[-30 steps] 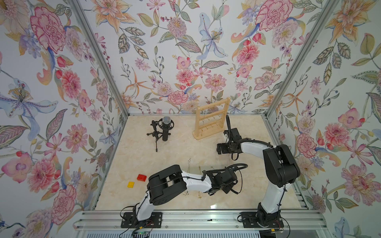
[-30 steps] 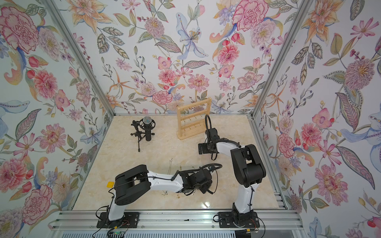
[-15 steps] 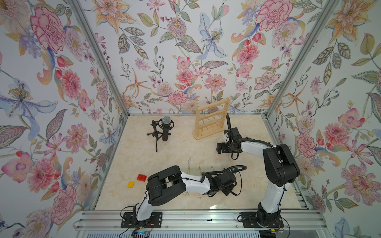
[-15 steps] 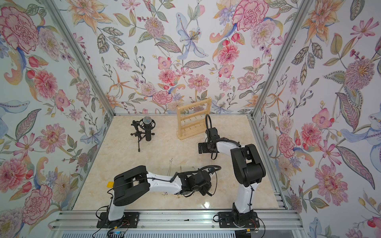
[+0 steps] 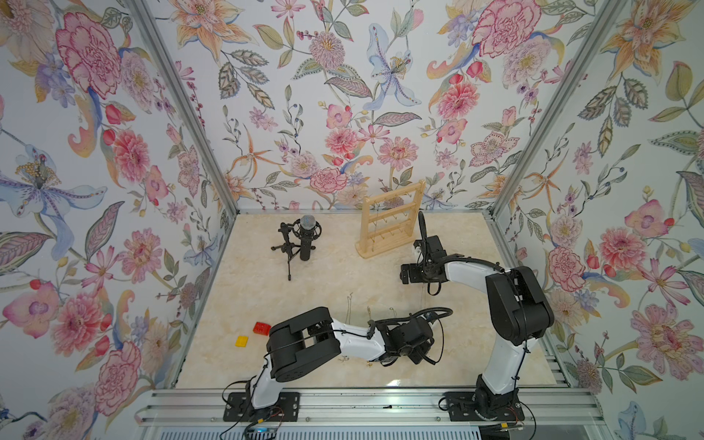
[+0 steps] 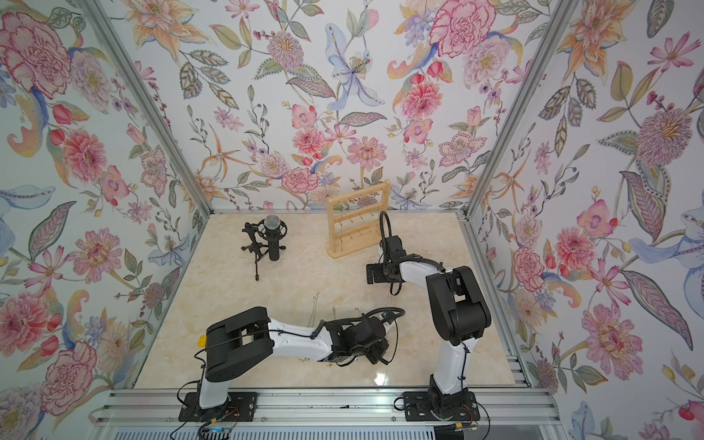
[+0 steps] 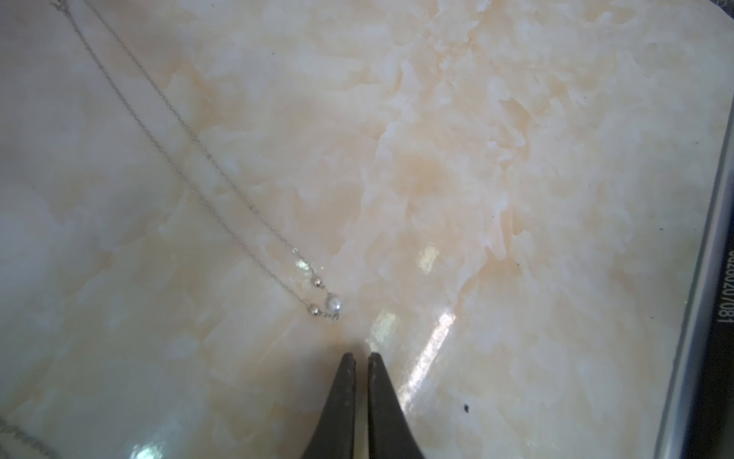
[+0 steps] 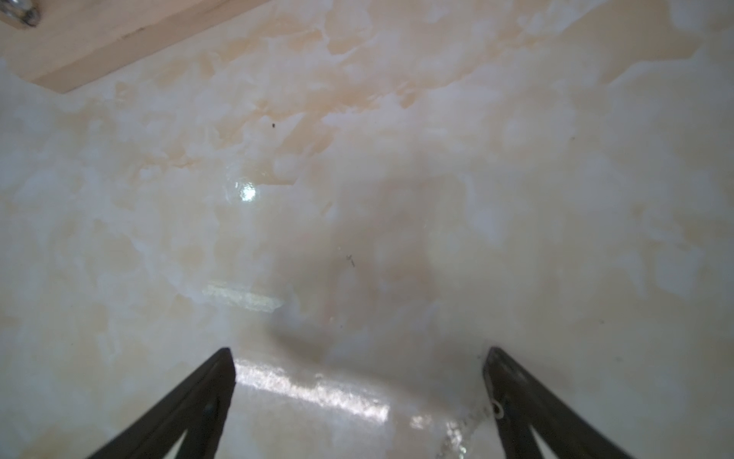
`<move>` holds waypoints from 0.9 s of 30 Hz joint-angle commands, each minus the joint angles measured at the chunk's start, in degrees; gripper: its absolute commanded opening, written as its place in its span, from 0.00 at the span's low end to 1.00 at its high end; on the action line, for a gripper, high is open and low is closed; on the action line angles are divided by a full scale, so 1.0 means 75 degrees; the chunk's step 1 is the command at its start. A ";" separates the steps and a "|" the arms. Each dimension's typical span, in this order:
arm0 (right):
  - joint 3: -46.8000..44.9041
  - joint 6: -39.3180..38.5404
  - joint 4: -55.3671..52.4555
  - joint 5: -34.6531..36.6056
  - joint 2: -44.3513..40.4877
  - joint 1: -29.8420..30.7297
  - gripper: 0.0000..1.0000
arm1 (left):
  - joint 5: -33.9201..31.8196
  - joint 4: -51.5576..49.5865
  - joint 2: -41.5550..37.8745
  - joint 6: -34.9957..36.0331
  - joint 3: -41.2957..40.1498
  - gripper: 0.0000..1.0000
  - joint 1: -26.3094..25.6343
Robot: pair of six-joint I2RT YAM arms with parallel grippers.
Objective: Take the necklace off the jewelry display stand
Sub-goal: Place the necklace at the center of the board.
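Left wrist view: your necklace (image 7: 334,304) lies flat on the marble table (image 7: 516,159), just beyond the left gripper (image 7: 360,355).
Left claw: tips barely parted, nothing between them.
Right gripper (image 8: 357,351): spread wide, empty.
Jewelry display stand (image 5: 381,249): upright, far side.

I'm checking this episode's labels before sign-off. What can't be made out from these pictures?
- Both top views: what hangs on the jewelry display stand is too fine to count.
- Left wrist view: the necklace runs off the picture's edge, so its clasp end is unseen.
- Top views: the left gripper hides its fingers beneath its own wrist.
- Right wrist view: only a corner of the stand's base shows; the hooks are cut off.
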 commanded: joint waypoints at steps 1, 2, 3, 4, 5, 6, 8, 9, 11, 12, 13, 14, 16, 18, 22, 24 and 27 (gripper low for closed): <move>0.0032 -0.0096 -0.0159 -0.0134 0.0112 -0.0007 1.00 | -0.0181 -0.0385 0.0218 0.0041 0.0225 0.30 0.0078; 0.0032 -0.0095 -0.0161 -0.0141 0.0104 -0.0013 1.00 | -0.0218 -0.0386 0.0236 0.0018 0.0185 0.30 0.0081; 0.0031 -0.0095 -0.0156 -0.0160 0.0101 -0.0017 1.00 | -0.0242 -0.0354 0.0254 -0.0006 0.0133 0.29 0.0083; 0.0032 -0.0095 -0.0157 -0.0187 0.0101 -0.0034 1.00 | -0.0244 -0.0280 0.0239 -0.0041 0.0052 0.29 0.0081; 0.0032 -0.0084 -0.0158 -0.0233 0.0101 -0.0039 1.00 | -0.0253 -0.0178 0.0211 -0.0104 -0.0072 0.29 0.0077; 0.0032 -0.0066 -0.0161 -0.0295 0.0109 -0.0059 1.00 | -0.0255 -0.0065 0.0174 -0.0164 -0.0189 0.28 0.0082; 0.0032 -0.0020 -0.0156 -0.0426 0.0124 -0.0103 1.00 | -0.0221 0.0138 0.0140 -0.0274 -0.0432 0.27 0.0084; 0.0024 -0.0013 -0.0157 -0.0446 0.0124 -0.0110 1.00 | -0.0184 0.0199 0.0143 -0.0310 -0.0511 0.27 0.0076; 0.0030 0.0009 -0.0164 -0.0533 0.0147 -0.0134 1.00 | 0.0012 0.0388 0.0178 -0.0400 -0.0674 0.26 0.0078; 0.0032 0.0027 -0.0166 -0.0574 0.0168 -0.0145 1.00 | 0.0081 0.0470 0.0194 -0.0446 -0.0742 0.26 0.0079; 0.0037 0.0040 -0.0164 -0.0646 0.0183 -0.0162 1.00 | 0.0149 0.0521 0.0219 -0.0498 -0.0819 0.26 0.0078; 0.0042 0.0062 -0.0161 -0.0700 0.0193 -0.0172 1.00 | 0.0171 0.0554 0.0215 -0.0539 -0.0886 0.25 0.0081; 0.0031 0.0068 -0.0159 -0.0737 0.0195 -0.0169 1.00 | 0.0221 0.0656 0.0185 -0.0592 -0.1022 0.25 0.0063; 0.0032 0.0074 -0.0155 -0.0749 0.0206 -0.0183 1.00 | 0.0339 0.0712 0.0177 -0.0597 -0.1095 0.25 0.0055; 0.0020 0.0093 -0.0163 -0.0760 0.0206 -0.0212 1.00 | 0.0357 0.0515 0.0221 -0.0491 -0.1035 0.24 -0.0039; 0.0016 0.0104 -0.0155 -0.0784 0.0189 -0.0234 1.00 | 0.0322 0.0354 0.0224 -0.0466 -0.1013 0.23 -0.0080; 0.0023 0.0116 -0.0164 -0.0815 0.0186 -0.0250 1.00 | 0.0186 -0.0046 0.0294 -0.0450 -0.0920 0.21 -0.0174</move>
